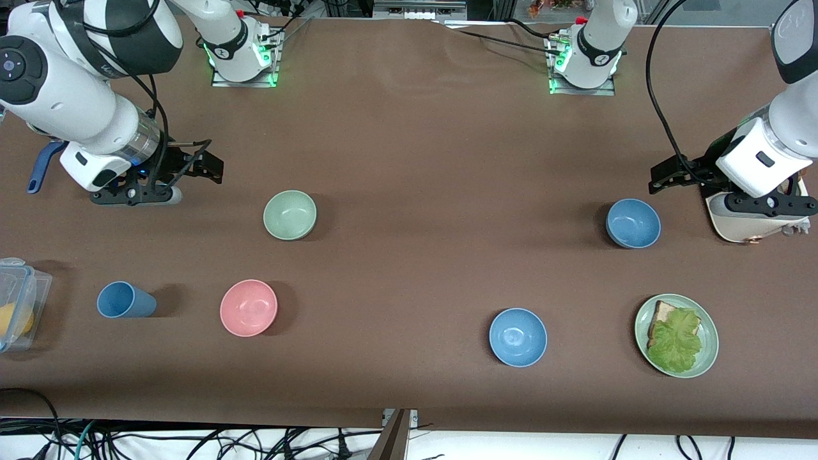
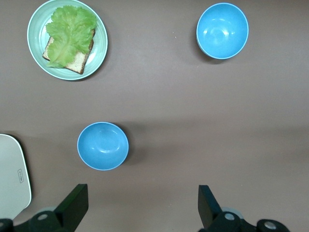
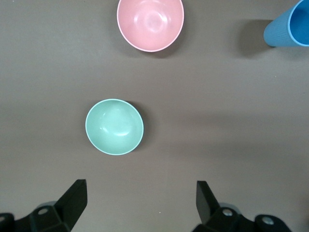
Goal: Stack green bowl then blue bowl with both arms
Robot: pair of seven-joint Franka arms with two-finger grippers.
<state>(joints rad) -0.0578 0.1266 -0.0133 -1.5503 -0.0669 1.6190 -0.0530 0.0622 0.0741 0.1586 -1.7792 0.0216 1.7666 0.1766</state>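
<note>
The pale green bowl (image 1: 290,214) stands empty on the brown table; it also shows in the right wrist view (image 3: 114,126). My right gripper (image 1: 206,167) is open and empty, beside it toward the right arm's end, and its fingers frame bare table (image 3: 140,191). The duller blue bowl (image 1: 632,223) stands empty near the left arm's end and shows in the left wrist view (image 2: 103,146). My left gripper (image 1: 664,177) is open and empty beside it, over bare table (image 2: 141,195).
A brighter blue bowl (image 1: 518,337) and a green plate with bread and lettuce (image 1: 676,335) lie nearer the front camera. A pink bowl (image 1: 248,307), a blue cup (image 1: 126,300) and a clear plastic box (image 1: 16,303) lie toward the right arm's end. A white object (image 1: 744,225) sits under the left wrist.
</note>
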